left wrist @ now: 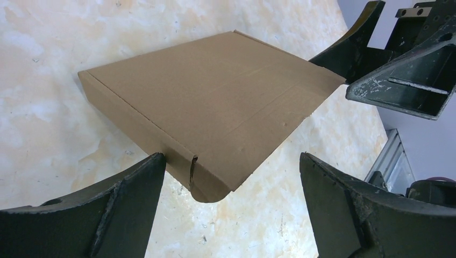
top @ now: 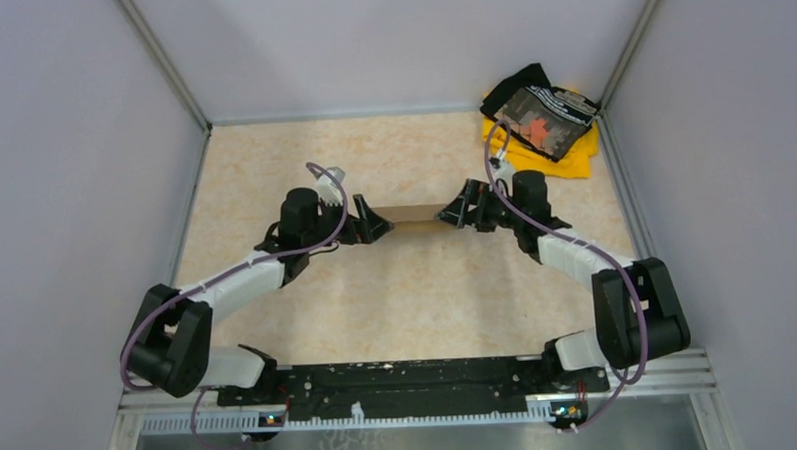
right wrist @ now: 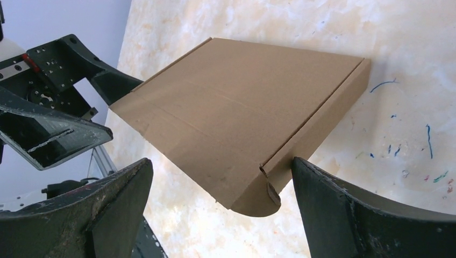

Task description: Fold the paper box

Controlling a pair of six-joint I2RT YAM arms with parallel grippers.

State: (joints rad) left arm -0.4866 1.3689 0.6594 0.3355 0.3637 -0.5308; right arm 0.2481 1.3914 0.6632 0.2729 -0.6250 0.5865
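Brown paper box (top: 407, 215), long axis seemingly left-right.

Gray walls (top: 388, 35), beige marbled tbl (top: 417, 304), alu rails (top: 164, 58).

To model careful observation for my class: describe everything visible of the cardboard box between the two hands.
The paper box is plain brown corrugated cardboard, unprinted, partly folded into a flat mailer: a broad lid with faint creases, narrow side walls, a rounded tab sticking out at each of two corners. From above it shows only as a thin strip, so it seems to stand on edge. The open left hand and right hand bracket its ends; contact is unclear.
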